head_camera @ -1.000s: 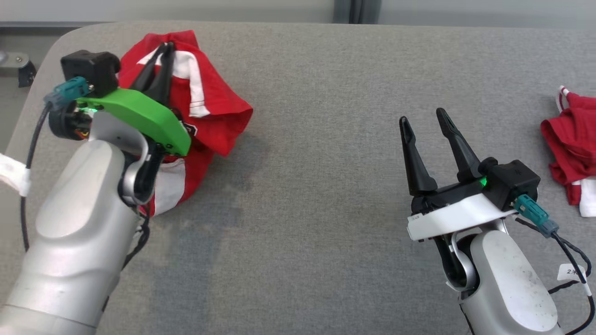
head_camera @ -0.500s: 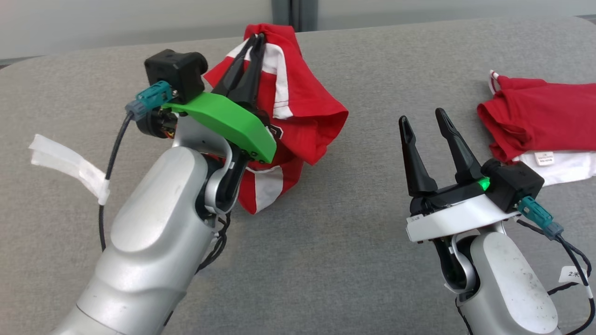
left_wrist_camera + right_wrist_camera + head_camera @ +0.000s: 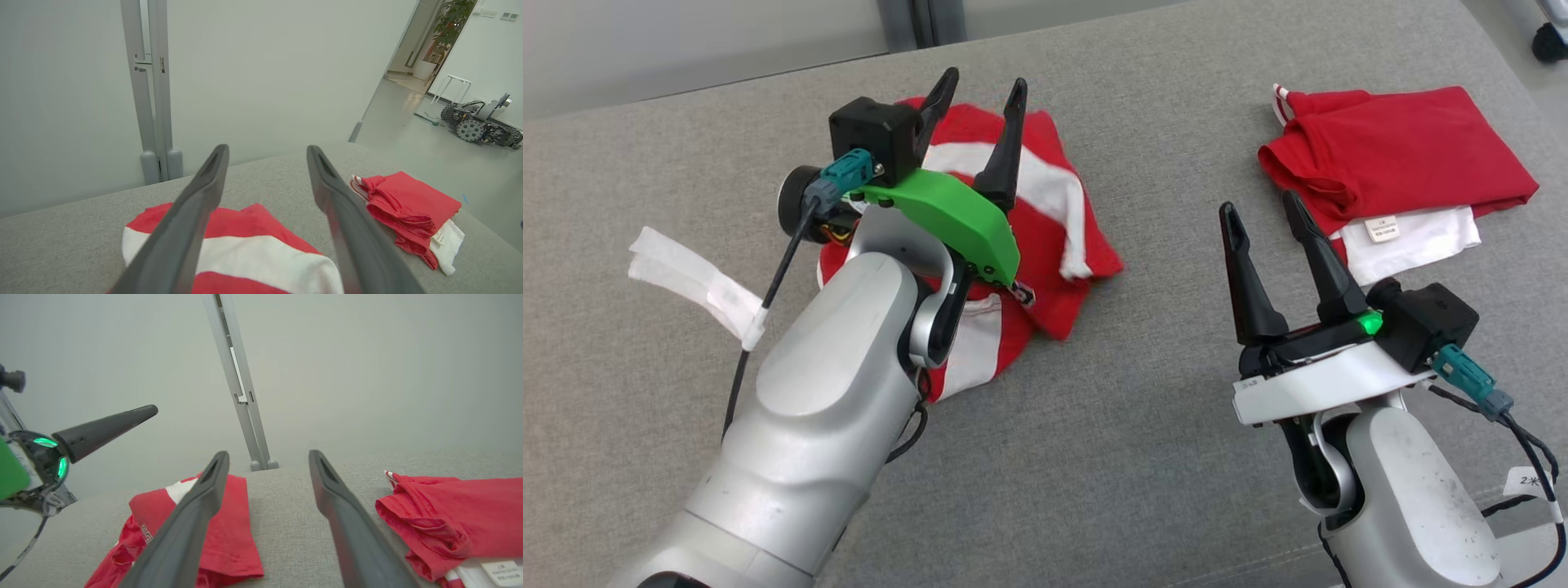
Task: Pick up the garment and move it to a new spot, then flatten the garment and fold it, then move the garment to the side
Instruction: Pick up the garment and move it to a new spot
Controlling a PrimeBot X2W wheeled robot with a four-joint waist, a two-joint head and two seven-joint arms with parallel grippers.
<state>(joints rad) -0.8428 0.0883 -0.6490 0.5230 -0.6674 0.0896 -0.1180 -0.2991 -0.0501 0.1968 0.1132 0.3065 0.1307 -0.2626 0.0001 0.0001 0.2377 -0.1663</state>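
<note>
1. The garment (image 3: 1054,220), red with white bands, lies crumpled on the grey table (image 3: 1143,441). In the head view it is left of the middle and toward the far edge.
2. The left gripper (image 3: 985,82) hangs over the garment with its two fingers spread wide apart and nothing between them.
3. In the left wrist view those fingers frame a white band of the cloth below them, with the table's far edge and a pale wall (image 3: 265,61) beyond.
4. In the right wrist view one of its fingers (image 3: 106,430) shows against the wall, above the cloth and clear of it.
5. The right gripper (image 3: 1258,204) is also spread apart and empty. It is held over bare table at the right, fingers pointing away from the robot.
6. It sits between the garment and a pile (image 3: 1396,155) of red cloth, nearer the pile.
7. The pile is folded, with a white layer and a label (image 3: 1380,229) showing at its near edge. It lies at the table's far right, well apart from the garment.
8. A strip of white tape (image 3: 686,278) hangs from the left arm's cable (image 3: 776,278), left of the garment.
9. A grey post (image 3: 149,81) stands just behind the table's far edge, against the wall.
10. In the left wrist view a wheeled machine (image 3: 474,122) rests on the floor, off to the right past the table.
</note>
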